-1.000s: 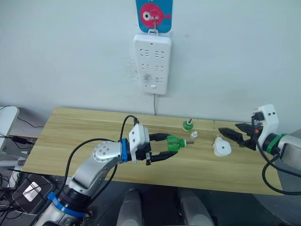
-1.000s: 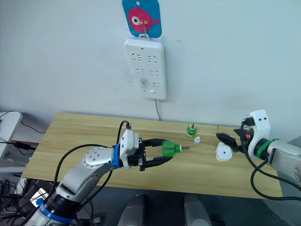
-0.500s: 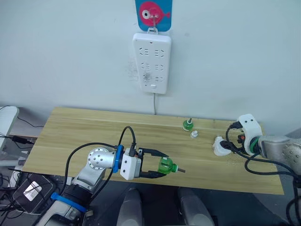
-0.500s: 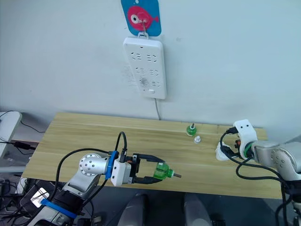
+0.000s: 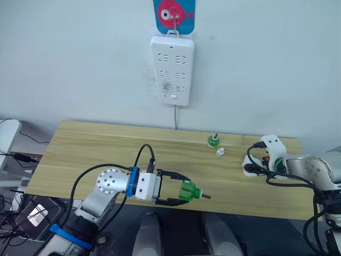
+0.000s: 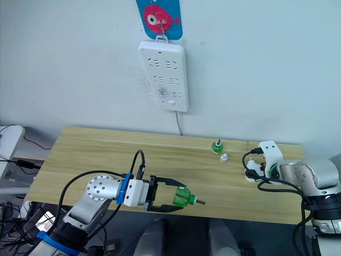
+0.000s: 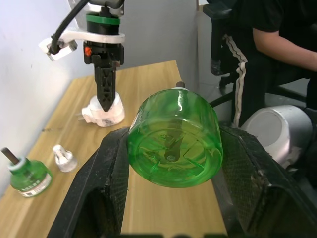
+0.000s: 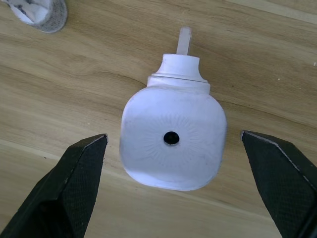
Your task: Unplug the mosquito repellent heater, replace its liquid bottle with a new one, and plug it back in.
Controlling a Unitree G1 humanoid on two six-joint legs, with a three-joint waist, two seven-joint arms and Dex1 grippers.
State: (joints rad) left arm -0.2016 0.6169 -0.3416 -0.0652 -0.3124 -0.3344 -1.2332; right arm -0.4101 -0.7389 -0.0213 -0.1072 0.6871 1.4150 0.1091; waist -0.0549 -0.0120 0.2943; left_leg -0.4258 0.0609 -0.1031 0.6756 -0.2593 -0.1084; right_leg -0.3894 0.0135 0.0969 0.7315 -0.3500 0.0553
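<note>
Left gripper pinching a green liquid bottle between its two fingers, held on its side over the table's near edge, wick pointing right. Right gripper spread wide, fingers either side of the mosquito repellent heater without touching it. Heater lying face up on the table's right end, with a second green bottle and a small white cap just left of it, farther back.

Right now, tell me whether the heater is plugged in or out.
Out. The heater lies on the table, between the open fingers of the right end effector, away from the wall power strip.
</note>
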